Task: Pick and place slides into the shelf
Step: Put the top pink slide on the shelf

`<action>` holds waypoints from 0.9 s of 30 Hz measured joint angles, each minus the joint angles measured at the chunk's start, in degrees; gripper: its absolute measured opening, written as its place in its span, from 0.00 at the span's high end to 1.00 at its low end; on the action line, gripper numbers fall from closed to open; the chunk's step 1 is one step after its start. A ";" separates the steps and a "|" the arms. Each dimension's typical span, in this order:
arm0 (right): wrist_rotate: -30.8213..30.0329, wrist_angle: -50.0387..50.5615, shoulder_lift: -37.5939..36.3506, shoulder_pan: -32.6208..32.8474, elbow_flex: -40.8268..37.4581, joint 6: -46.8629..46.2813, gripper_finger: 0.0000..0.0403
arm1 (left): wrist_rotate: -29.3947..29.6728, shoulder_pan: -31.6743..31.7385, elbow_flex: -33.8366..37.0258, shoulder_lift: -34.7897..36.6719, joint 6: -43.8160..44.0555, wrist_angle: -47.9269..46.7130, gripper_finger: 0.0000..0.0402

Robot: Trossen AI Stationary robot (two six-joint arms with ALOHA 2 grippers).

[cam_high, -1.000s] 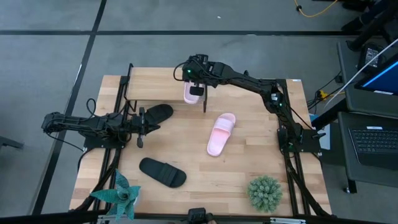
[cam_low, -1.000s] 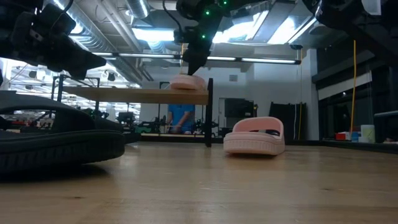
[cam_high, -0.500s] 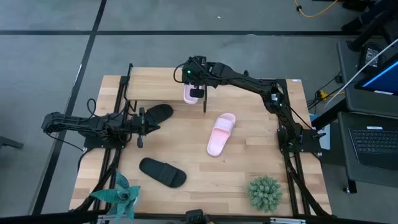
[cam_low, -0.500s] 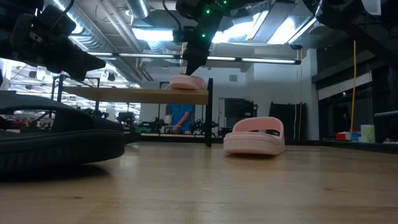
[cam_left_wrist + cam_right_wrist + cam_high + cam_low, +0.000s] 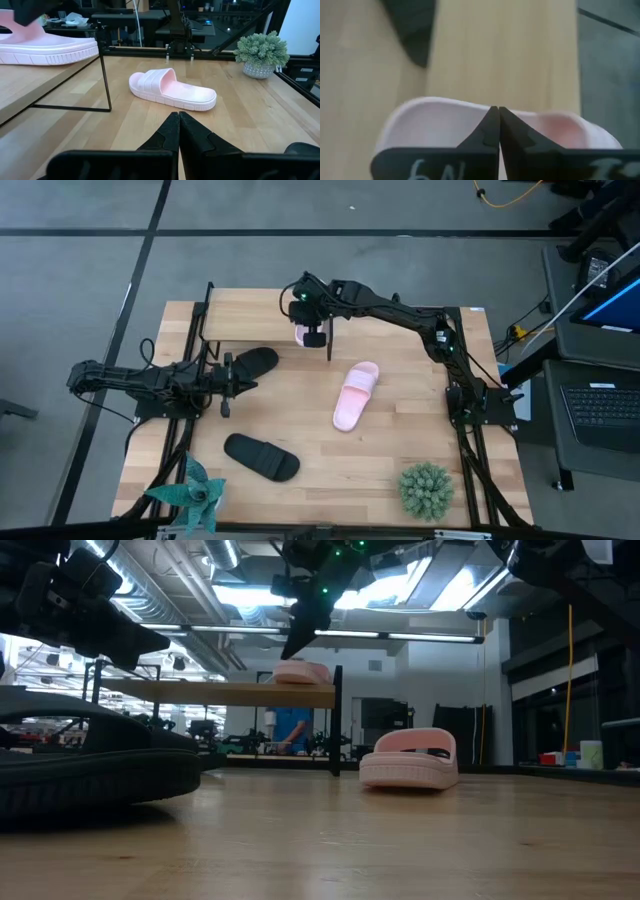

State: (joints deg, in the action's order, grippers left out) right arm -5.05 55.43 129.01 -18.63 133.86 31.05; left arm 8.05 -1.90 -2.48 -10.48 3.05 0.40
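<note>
Hovering above the shelf (image 5: 255,326), the right gripper (image 5: 312,330) is clenched empty over a pink slide (image 5: 301,672) lying on the plank. The second pink slide (image 5: 355,394) and both black slides (image 5: 261,456) lie on the table (image 5: 400,430). The left gripper (image 5: 228,380) waits clenched beside one black slide.

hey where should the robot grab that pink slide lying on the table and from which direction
Judging by its pose, grip the wide strap of the pink slide on the table, coming straight down from above. It lies sole-down and apart from other things, so the strap arches up, giving fingers a raised band to close across; the flat sole offers little.
</note>
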 joint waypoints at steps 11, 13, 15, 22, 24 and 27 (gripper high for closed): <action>6.73 -1.29 0.00 1.22 0.00 1.17 1.00 | 0.00 0.00 0.00 0.00 0.00 0.00 1.00; 6.88 -1.19 0.00 1.53 0.00 1.18 1.00 | 0.00 0.00 0.00 0.00 0.00 0.02 1.00; 7.17 -0.82 0.00 1.73 0.02 1.20 1.00 | 0.00 -0.02 0.00 0.00 0.00 0.02 1.00; 9.23 -1.68 1.94 2.41 0.02 4.03 1.00 | 0.00 0.00 0.00 -0.02 0.11 0.02 1.00; 9.28 -2.59 2.36 2.47 0.02 4.35 1.00 | 0.00 0.00 0.00 -0.02 0.87 0.02 1.00; 9.23 -2.11 2.38 2.40 0.02 4.32 1.00 | 0.00 -0.02 0.00 -0.02 1.11 0.02 1.00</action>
State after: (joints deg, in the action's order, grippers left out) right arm 4.19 53.32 131.39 -16.23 133.88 35.38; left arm 8.05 -1.91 -2.48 -10.50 4.16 0.43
